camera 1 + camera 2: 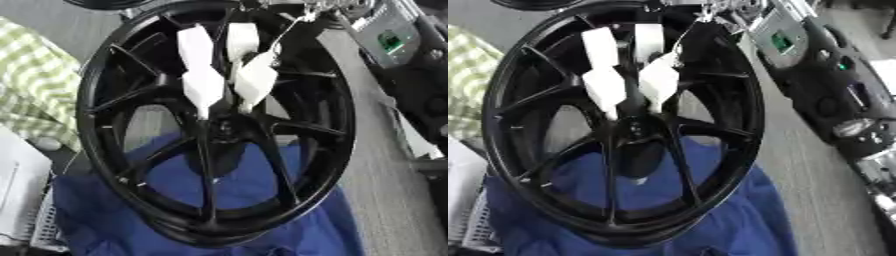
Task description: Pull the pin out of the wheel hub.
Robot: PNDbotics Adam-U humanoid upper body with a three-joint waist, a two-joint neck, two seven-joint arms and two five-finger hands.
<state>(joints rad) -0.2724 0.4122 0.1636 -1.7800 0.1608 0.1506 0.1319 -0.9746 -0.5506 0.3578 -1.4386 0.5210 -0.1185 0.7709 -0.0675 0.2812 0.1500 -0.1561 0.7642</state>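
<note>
Black alloy makes up the wheel, which is seen lying on a blue cloth spread over the grey desk, its thin spokes running from the rim in to the hub at the middle. The right hand is brought in from the top of the view, over the far rim, and its white parts are pointed down the face of the wheel, ending just above the hub. A dark shape is seen in the narrow gap there, but whether the hand is spread or pinched on something cannot be told, and the pin itself cannot be made out; only the hub, where it would sit, is shown, at the meeting of the spokes. The black right arm is seen along the right edge of the desk, beside the wheel. A green-and-white checked cloth is laid at the left, near the rim, and a pale flat object is seen at the lower left.
</note>
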